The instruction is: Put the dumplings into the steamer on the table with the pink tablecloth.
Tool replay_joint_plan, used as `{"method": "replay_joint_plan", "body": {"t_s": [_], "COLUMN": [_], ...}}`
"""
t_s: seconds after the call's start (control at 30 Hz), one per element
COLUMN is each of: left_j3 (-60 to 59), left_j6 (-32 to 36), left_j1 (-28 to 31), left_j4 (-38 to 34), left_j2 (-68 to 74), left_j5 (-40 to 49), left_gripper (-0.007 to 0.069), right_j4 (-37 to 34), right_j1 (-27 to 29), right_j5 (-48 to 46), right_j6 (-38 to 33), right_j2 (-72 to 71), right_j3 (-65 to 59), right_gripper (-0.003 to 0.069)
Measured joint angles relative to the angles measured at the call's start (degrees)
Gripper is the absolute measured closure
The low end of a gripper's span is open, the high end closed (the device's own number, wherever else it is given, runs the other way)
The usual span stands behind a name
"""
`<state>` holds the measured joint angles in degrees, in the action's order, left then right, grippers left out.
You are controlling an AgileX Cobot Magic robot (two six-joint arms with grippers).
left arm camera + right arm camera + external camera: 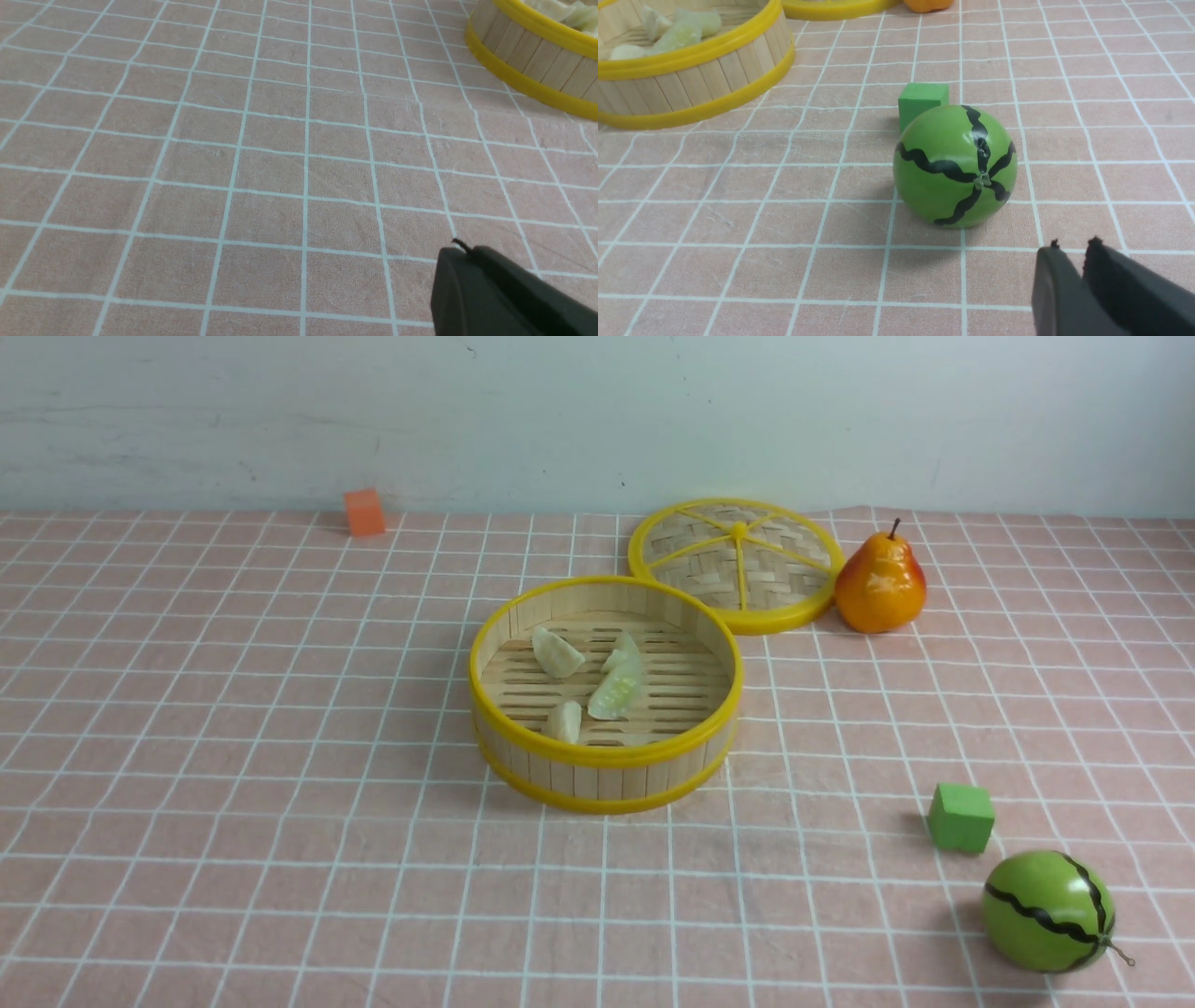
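towards the far left corner sits an orange cube [364,511], harmless. at mid-bench the steamer [607,761] holds all four dumplings [615,694] on its slats, so the job looks done. the left gripper [460,254] is pressed together and the right gripper [1071,254] is slightly open, both empty. near the right front corner, the toy watermelon [955,166] could roll if the right claw nudges it.

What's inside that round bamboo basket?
The steamer holds dumplings lying on its slatted floor; four seem visible. Its near wall hides the front strip of floor, so anything there cannot be seen.
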<state>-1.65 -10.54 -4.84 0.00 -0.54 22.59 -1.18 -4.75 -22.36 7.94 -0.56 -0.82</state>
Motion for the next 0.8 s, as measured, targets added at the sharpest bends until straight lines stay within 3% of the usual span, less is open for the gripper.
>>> {"method": "replay_joint_plan", "body": {"t_s": [0.8], "left_j3": [0.0], "left_j6": [0.0], "left_j1": [0.0], "left_j4": [0.0], "left_j2": [0.0], "left_j5": [0.0], "left_gripper": [0.0635], "right_j4": [0.0], "right_j1": [0.0], "right_j5": [0.0], "right_j6": [0.0], "right_j2": [0.0], "right_j3": [0.0], "right_gripper": [0.0536]}}
